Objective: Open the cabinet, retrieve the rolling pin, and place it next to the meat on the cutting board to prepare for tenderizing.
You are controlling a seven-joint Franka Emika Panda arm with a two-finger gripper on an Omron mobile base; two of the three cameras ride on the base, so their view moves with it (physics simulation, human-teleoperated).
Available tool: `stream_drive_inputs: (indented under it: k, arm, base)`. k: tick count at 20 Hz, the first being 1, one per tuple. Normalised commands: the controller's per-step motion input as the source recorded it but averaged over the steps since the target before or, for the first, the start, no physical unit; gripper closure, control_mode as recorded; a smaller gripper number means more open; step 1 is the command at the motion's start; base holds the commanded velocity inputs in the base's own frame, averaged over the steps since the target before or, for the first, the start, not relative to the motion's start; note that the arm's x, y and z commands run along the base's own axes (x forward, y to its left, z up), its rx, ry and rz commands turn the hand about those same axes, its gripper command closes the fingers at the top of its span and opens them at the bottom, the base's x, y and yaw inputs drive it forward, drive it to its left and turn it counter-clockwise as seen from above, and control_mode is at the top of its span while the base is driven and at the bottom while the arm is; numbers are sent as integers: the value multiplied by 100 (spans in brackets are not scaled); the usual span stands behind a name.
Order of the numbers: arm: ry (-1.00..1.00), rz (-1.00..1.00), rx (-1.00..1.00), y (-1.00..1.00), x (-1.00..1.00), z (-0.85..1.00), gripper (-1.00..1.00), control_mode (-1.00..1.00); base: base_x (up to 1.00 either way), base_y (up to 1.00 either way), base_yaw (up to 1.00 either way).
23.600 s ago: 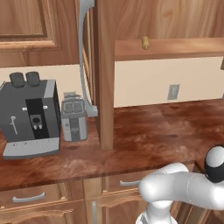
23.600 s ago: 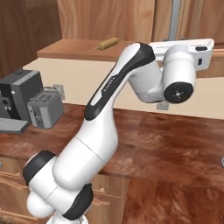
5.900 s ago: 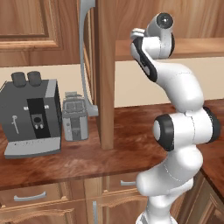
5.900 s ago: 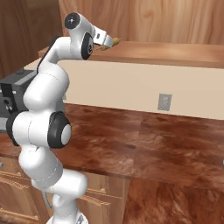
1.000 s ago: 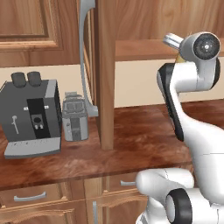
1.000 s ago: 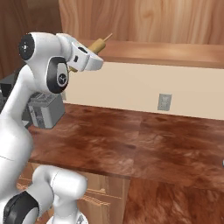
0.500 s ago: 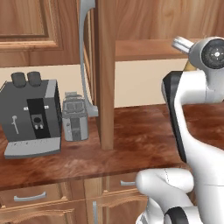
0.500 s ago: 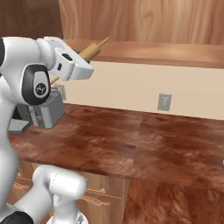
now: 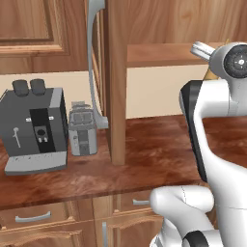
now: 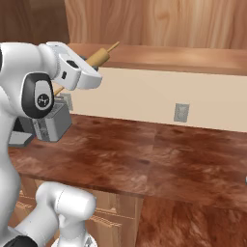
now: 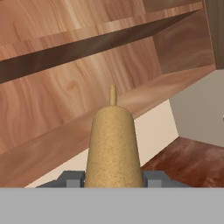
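Gripper: the gripper [image 10: 92,66] is closed around the rolling pin [image 10: 96,58], one dark finger tip [image 11: 72,179] on each side of the barrel.
Rolling pin: held in the air in front of the open cabinet [image 9: 116,82], just clear of the inner shelf [image 10: 173,57]; it points up and away from the hand, stub handle leading.
Hand view: the tan barrel rises between the tips, with the shelf's wooden edge behind it.
Cabinet: door swung open, edge-on in the left base view, long grey bar handle [image 9: 92,58] facing the camera.
Countertop: the coffee machine [image 9: 36,128] and toaster [image 9: 83,130] stand side by side, left of the door.
Wall: an outlet [image 10: 181,113] sits below the shelf.
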Motion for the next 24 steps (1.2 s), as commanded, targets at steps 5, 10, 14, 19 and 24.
stream_drive_inputs:
  k: [5,10,14,19,24]
  arm:
    - [0,0,0,0,0,0,100,100]
    - [0,0,0,0,0,0,100,100]
    - [0,0,0,0,0,0,100,100]
    - [0,0,0,0,0,0,100,100]
    - [0,0,0,0,0,0,100,100]
  base:
    - [-67,0,0]
    - [-84,19,-1]
    - [-84,29,-5]
    - [-89,26,-5]
    - [-91,33,-7]
